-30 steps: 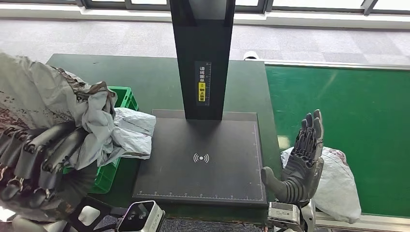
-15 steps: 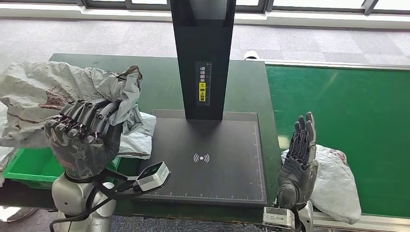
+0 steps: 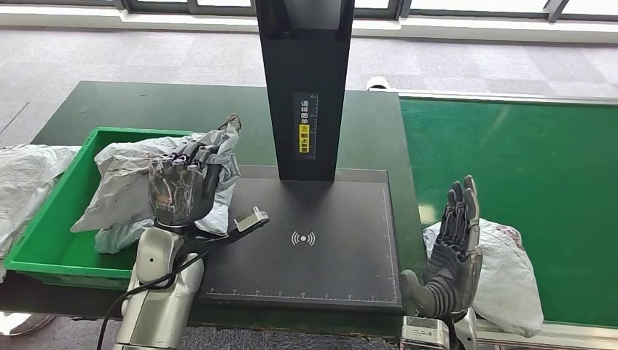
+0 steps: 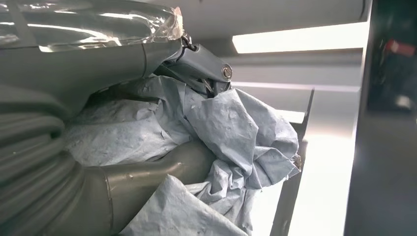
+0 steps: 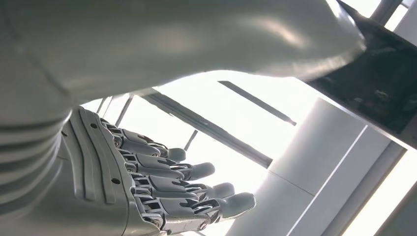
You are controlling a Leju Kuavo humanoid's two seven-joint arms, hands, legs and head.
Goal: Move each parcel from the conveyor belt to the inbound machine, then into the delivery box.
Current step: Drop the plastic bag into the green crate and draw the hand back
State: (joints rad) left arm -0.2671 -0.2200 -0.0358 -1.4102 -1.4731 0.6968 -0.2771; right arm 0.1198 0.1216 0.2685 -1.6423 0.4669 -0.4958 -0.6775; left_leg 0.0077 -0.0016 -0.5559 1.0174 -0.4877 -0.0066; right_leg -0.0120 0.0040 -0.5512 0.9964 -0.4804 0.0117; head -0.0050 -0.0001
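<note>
The left hand point(image 3: 184, 188) holds a crinkly grey parcel point(image 3: 135, 179) tight, with its fingers wrapped round the bag, at about 9 o'clock from the scanner mark on the inbound machine point(image 3: 306, 248). The parcel hangs over the right end of the green delivery box point(image 3: 51, 244), partly inside it and still in the hand. So this parcel looks almost done; I think the hand only has to let go. The right hand point(image 3: 452, 255) is wide and flat, fingers pointing up, holding nothing. It stands at 3 o'clock from the machine, just beside a second parcel point(image 3: 510, 273) that lies on the green conveyor belt point(image 3: 525, 175). That one still needs the whole trip: machine first, then box. Another grey bag point(image 3: 25, 182) lies outside the box, at its 9 o'clock.
</note>
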